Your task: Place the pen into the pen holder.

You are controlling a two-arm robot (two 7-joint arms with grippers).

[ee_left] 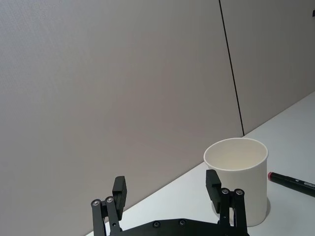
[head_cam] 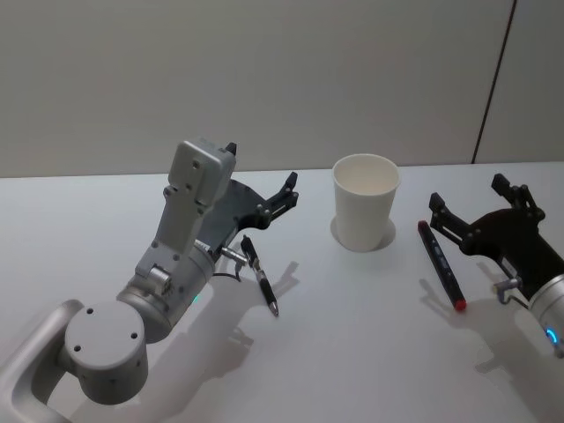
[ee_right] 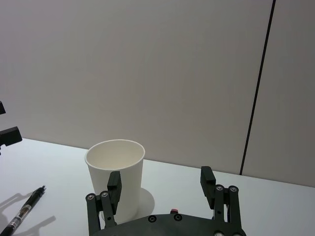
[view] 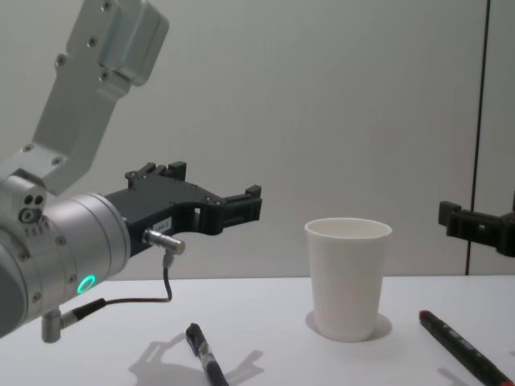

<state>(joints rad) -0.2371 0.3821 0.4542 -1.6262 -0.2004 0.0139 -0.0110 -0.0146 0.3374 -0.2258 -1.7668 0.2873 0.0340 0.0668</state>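
We look down from the head and level from the chest; both wrist cameras face the wall (ee_left: 123, 73), sharing the cup (ee_left: 241, 179).

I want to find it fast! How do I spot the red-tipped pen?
On the white table, find the paper cup in the middle. On the cup's right, by the right gripper, lies a dark pen. Its red end sets it apart from the black pen on the cup's left.

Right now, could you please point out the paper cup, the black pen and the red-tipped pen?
paper cup (head_cam: 363, 220): head view, outer wall.
black pen (head_cam: 261, 277): head view, middle of its barrel.
red-tipped pen (head_cam: 441, 264): head view, middle of its barrel.
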